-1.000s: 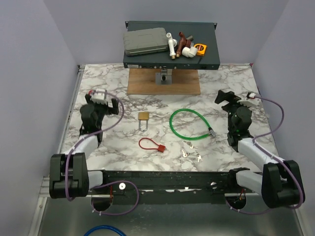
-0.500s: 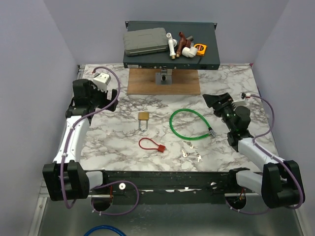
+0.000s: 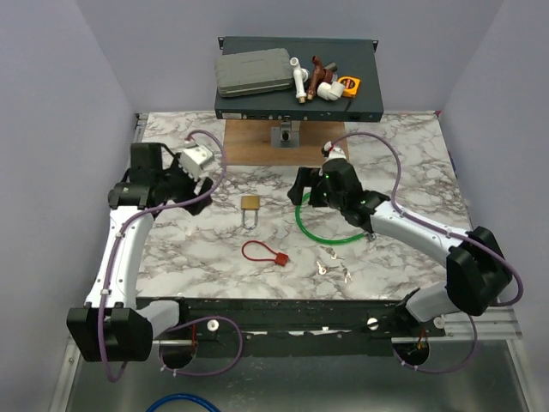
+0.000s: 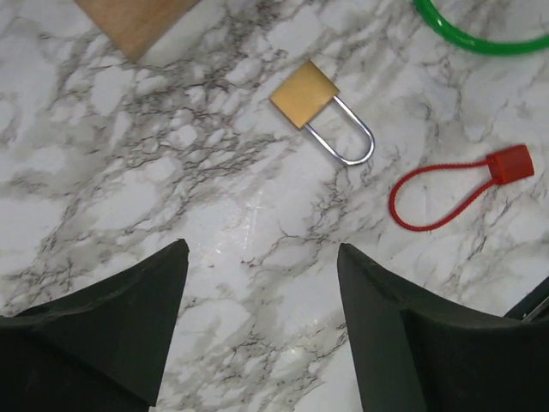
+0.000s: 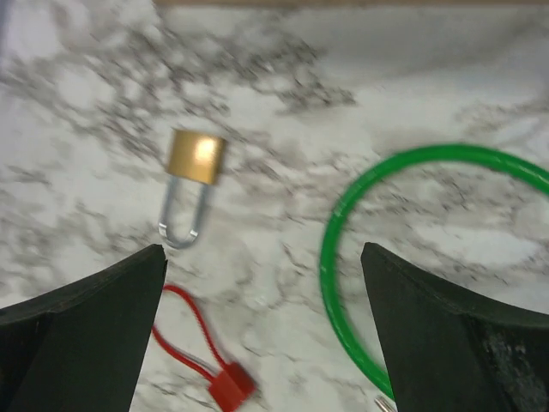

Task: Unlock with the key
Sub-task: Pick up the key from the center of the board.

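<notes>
Currently the padlock (image 3: 250,203) is lying flat centrally, keys (image 3: 333,264) sitting at its 4 o'clock. Left gripper (image 4: 262,257) at 9 o'clock and right gripper (image 5: 262,257) at 2 o'clock are hovering open, empty; both seem to be aiming there, risking a clash or nudging it askew

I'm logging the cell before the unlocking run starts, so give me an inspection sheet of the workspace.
Surface: marble table, no spill seen.
Job's things: brass padlock lying flat; keys loose near the front edge.
Clutter: green cable lock, red cable seal, wooden board; rear shelf holds case, pipe fittings, tape measure.
Claws: left claw and right claw both open, empty.
Cables: purple cables looped along both arms; blue cable below the table.
Surroundings: plain walls, nothing else seen.
</notes>
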Controlling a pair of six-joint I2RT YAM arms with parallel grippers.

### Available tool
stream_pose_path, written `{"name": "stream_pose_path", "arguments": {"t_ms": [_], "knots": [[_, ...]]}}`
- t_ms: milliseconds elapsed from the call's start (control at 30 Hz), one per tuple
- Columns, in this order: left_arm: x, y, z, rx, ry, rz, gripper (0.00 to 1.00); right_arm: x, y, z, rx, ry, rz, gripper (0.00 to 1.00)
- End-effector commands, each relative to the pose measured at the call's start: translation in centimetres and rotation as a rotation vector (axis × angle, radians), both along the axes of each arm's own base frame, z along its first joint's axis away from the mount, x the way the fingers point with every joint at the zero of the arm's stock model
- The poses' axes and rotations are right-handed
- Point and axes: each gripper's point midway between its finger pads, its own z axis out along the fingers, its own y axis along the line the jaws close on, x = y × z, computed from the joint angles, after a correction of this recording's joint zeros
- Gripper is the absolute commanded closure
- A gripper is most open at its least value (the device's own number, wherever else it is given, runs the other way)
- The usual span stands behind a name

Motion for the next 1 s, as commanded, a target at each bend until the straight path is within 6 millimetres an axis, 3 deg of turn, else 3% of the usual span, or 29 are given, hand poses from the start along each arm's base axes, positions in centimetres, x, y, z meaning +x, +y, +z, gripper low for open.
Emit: {"name": "stream_pose_path", "arguments": {"t_ms": [0,200,333,500,700,967], "knots": [[-2.9,-3.6,-5.3,0.101,0.12,-0.173,0.21,-3.5,-4.5,-7.4,-0.375,0.172,-0.018,0.02],[-3.7,-6.8,-7.5,0.115,0.159,-0.292,0.09,-7.8,-7.1,-9.3,-0.494,0.27,-0.035,0.04],[-3.1,-8.4,-8.5,0.142,0.192,-0.341,0.08,-10.6,-7.7,-9.7,-0.488,0.331,-0.027,0.07],[-2.5,-9.4,-8.8,0.124,0.248,-0.357,0.08,-12.8,-9.0,-9.9,-0.488,0.388,-0.056,0.1],[-2.0,-9.5,-8.3,0.131,0.266,-0.348,0.07,-14.1,-9.5,-12.7,-0.507,0.45,-0.044,0.17],[-2.7,-10.1,-7.0,0.084,0.285,-0.357,0.07,-13.7,-8.9,-15.1,-0.514,0.467,-0.046,0.37]]}}
